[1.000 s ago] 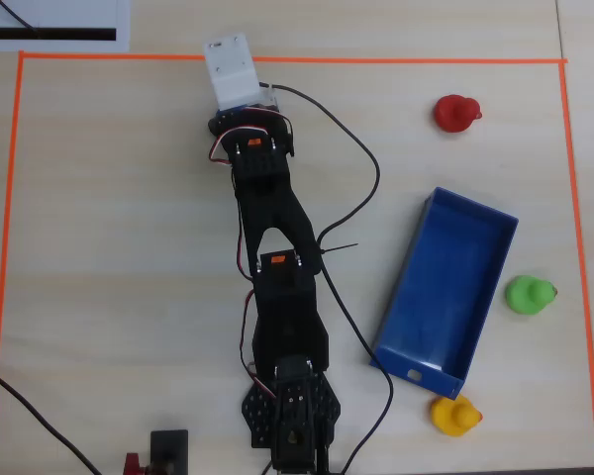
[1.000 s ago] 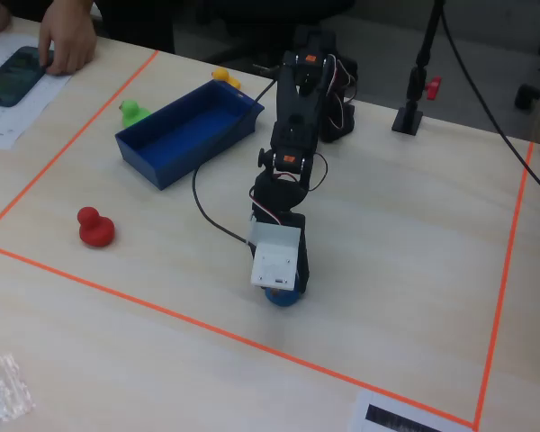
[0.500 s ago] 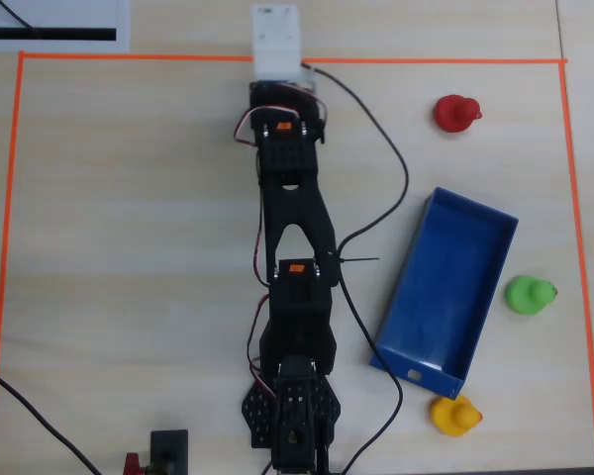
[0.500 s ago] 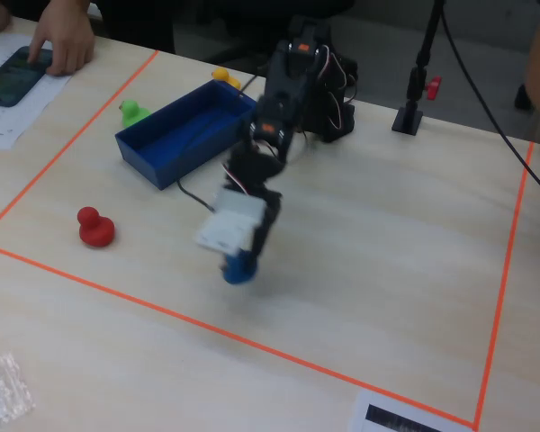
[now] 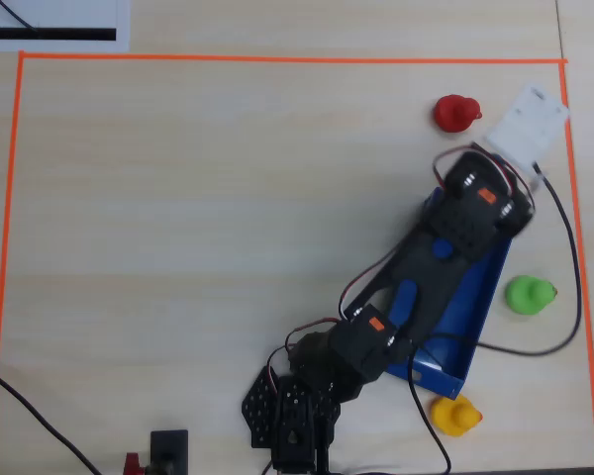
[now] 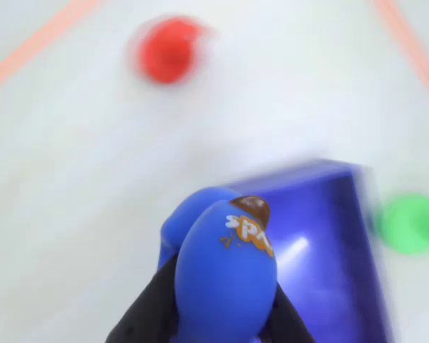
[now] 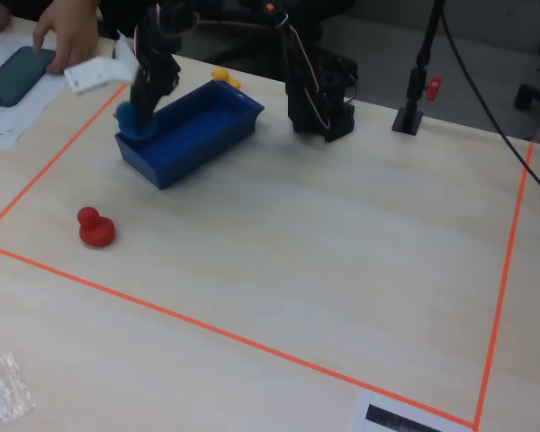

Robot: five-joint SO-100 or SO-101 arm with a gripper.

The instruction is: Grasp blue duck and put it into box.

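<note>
The table [image 5: 178, 247] carries an orange tape border [image 5: 277, 59] that marks out the working area, and everything in play sits toward three o'clock in the overhead view. The arm [image 5: 416, 287] stretches from its base at six o'clock out toward two o'clock, lying over the box [image 7: 193, 135], most likely because it is carrying its load to the drop point. The box is a long blue tray with low walls, which should let a toy be lowered in without much lift. In the wrist view the gripper [image 6: 222, 314] has its dark fingers [image 6: 146, 314] closed on the blue duck [image 6: 225, 271], clamped from both sides so that it hangs in front of the lens. In the fixed view the duck appears to sit at the box's near-left end, about over the wall; whether it has cleared the rim is hard to tell. A red duck [image 5: 456, 113] rests at one o'clock, a green duck [image 5: 528, 295] at three, a yellow duck [image 5: 455, 416] at five, all outside the box.
</note>
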